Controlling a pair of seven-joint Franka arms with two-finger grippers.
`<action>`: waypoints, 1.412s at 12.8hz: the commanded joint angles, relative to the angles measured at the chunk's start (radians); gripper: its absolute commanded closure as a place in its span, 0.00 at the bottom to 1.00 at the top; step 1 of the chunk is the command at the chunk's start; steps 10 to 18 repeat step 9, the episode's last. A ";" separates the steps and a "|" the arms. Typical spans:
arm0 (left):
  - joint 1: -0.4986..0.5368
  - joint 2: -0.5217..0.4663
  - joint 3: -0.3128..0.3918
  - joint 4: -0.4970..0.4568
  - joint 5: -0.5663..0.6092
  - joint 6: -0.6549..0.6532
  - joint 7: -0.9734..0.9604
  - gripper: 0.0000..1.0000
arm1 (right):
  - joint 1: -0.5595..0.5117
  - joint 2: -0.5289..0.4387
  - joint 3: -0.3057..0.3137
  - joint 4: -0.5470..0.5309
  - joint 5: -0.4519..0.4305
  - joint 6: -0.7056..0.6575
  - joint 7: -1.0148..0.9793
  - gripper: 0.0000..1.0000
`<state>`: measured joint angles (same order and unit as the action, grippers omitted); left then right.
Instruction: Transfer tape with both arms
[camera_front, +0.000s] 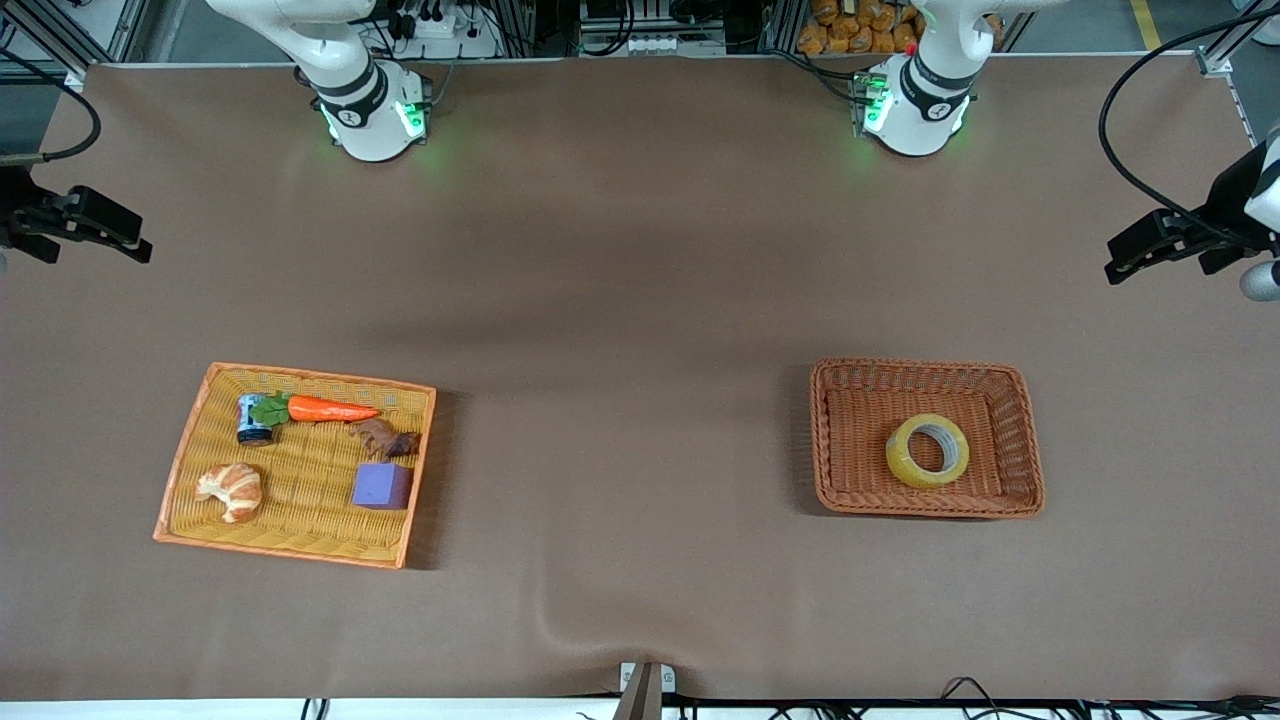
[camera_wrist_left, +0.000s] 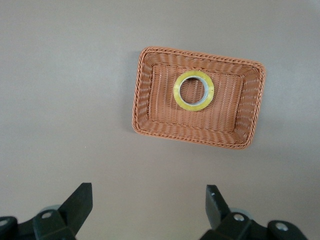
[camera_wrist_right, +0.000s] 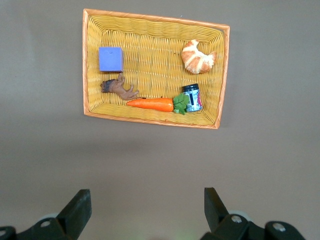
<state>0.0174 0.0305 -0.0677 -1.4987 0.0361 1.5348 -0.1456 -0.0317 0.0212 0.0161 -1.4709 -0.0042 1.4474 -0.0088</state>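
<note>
The tape (camera_front: 927, 451), a yellowish ring with a grey core, lies flat in a brown wicker basket (camera_front: 925, 364) toward the left arm's end of the table. In the left wrist view the tape (camera_wrist_left: 193, 90) sits in the basket (camera_wrist_left: 200, 53). My left gripper (camera_front: 1122, 262) is open and empty, high over the bare table at that end; its jaws (camera_wrist_left: 148, 192) stand wide apart. My right gripper (camera_front: 138, 242) is open and empty, high over the table at the right arm's end; it also shows in the right wrist view (camera_wrist_right: 145, 196).
A yellow wicker tray (camera_front: 320, 378) toward the right arm's end holds a carrot (camera_front: 332, 409), a small jar (camera_front: 254, 420), a croissant (camera_front: 231, 490), a purple cube (camera_front: 382, 486) and a brown figure (camera_front: 385, 439). Brown table cloth lies between tray and basket.
</note>
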 joint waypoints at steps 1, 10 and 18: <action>-0.014 -0.011 0.020 0.002 -0.018 -0.041 0.020 0.00 | -0.017 -0.023 0.019 -0.012 0.000 -0.001 0.017 0.00; -0.031 -0.034 0.025 -0.002 -0.038 -0.085 0.075 0.00 | -0.017 -0.023 0.019 -0.012 0.000 -0.002 0.013 0.00; -0.031 -0.034 0.025 -0.002 -0.038 -0.085 0.075 0.00 | -0.017 -0.023 0.019 -0.012 0.000 -0.002 0.013 0.00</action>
